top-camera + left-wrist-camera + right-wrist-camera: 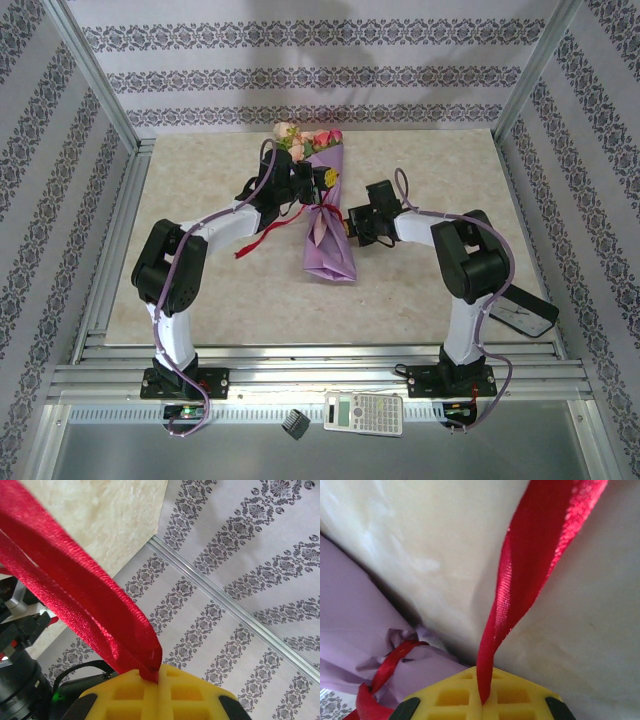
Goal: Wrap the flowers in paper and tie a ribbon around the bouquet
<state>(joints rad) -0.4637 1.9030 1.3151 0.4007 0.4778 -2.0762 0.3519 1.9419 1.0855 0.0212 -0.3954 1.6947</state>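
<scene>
The bouquet (330,235) lies mid-table as a lilac paper (350,630) cone, narrow end toward the arms. Pink and cream flowers (305,137) stick out of its far end. A red ribbon (322,206) circles the cone's waist, bunched there (395,657). My left gripper (318,180) sits just left of the cone's upper part, yellow pads shut on one ribbon end (90,600). My right gripper (352,218) is at the cone's right side, shut on the other ribbon strand (520,590). A loose tail of ribbon (262,238) trails left over the table.
A dark flat device (522,310) lies at the right by the right arm's elbow. A calculator (364,412) and a small black clip (296,423) rest on the near rail. Metal frame posts (95,80) and patterned walls close in the marble tabletop (440,170).
</scene>
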